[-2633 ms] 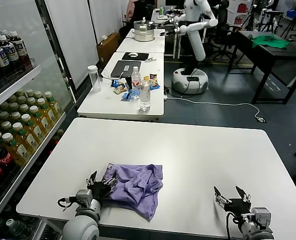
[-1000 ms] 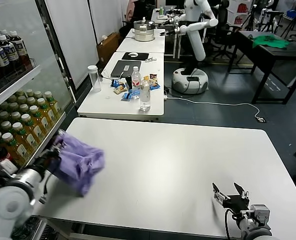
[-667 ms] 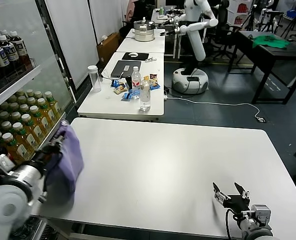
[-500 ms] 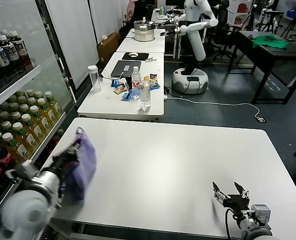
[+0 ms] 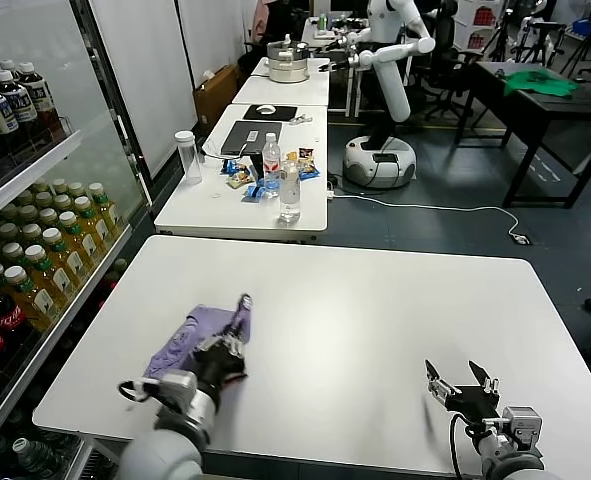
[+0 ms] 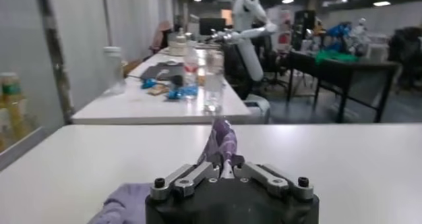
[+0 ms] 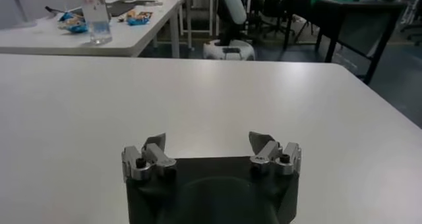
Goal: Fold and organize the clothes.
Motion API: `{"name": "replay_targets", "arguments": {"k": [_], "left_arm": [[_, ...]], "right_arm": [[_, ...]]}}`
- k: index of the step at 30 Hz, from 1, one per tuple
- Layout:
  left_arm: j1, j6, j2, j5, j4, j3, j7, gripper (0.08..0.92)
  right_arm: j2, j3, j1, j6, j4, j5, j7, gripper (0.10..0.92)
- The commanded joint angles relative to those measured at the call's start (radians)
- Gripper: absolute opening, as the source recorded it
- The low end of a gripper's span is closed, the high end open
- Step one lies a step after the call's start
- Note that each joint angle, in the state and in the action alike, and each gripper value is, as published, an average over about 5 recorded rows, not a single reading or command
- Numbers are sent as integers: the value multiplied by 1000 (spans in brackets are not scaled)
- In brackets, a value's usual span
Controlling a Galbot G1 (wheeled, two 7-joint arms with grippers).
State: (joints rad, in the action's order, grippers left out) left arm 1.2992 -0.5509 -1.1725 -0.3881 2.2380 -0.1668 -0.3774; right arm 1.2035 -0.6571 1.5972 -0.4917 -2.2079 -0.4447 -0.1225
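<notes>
The lavender T-shirt (image 5: 197, 338) is found bunched in a loose heap on the white table (image 5: 375, 330), towards its near left part, and is pinched by the left gripper (image 5: 237, 322), whose fingers are closed on a raised peak of the fabric, as confirmed in the left wrist view (image 6: 223, 154), where a fold of purple cloth stands up between the drawn-together fingertips. Compared with half a second earlier, the garment has been carried back from above the table's left part, where it had been swung out and hung from the arm, and set down again on the tabletop, somewhat left of where it lay at the outset. No flat layout has been achieved by this swing: sleeves and hem cannot be told apart in the heap, and no fold has been made. The task is therefore judged to be at an early stage, with spreading still required before folding. The right gripper (image 5: 460, 385) is noted at the near right of the table, fingers spread wide and holding nothing (image 7: 210, 154).
</notes>
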Motion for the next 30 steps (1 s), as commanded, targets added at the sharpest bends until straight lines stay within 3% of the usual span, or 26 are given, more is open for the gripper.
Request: {"name": "replay_targets", "arguments": {"k": [1, 11, 20, 23, 30], "left_arm": [[98, 89, -83, 228, 39, 184, 32, 253], [258, 151, -95, 180, 154, 31, 54, 538], [309, 191, -76, 148, 124, -206, 8, 778], [327, 196, -86, 144, 127, -246, 5, 817], [364, 208, -114, 148, 125, -281, 0, 823]], "right_arm": [[0, 12, -10, -1, -22, 3, 6, 823], [29, 230, -92, -1, -34, 24, 1, 823], [165, 590, -347, -2, 176, 34, -80, 823], [236, 651, -397, 1, 265, -2, -120, 823], [344, 704, -427, 13, 376, -71, -175, 823]]}}
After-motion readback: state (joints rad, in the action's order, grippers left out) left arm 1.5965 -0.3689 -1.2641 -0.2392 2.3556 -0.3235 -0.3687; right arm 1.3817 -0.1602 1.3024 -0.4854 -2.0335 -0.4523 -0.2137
